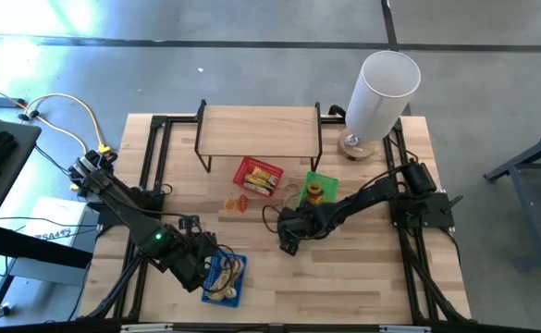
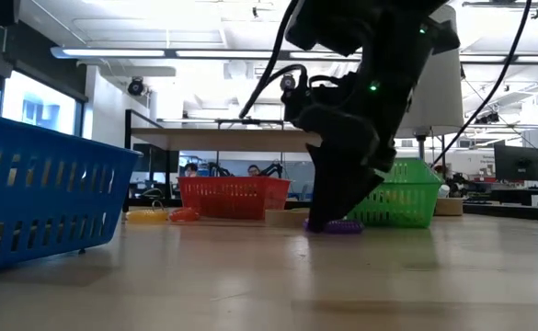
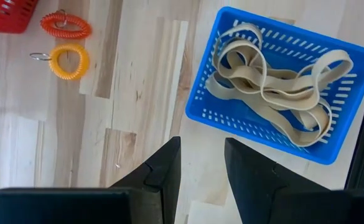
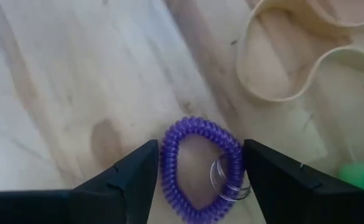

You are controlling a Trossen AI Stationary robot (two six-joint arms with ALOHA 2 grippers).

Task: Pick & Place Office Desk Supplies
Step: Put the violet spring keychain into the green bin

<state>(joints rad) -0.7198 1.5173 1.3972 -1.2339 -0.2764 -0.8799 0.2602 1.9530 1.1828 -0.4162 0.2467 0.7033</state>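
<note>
Right wrist view: purple coil loop between right gripper's spread fingers.

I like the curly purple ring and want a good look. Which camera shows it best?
The right wrist view: the purple coil ring fills the middle, lying on the wood between the right tool's open fingers. The low view shows only a purple sliver under the arm. The high and left wrist views do not show it.
</note>
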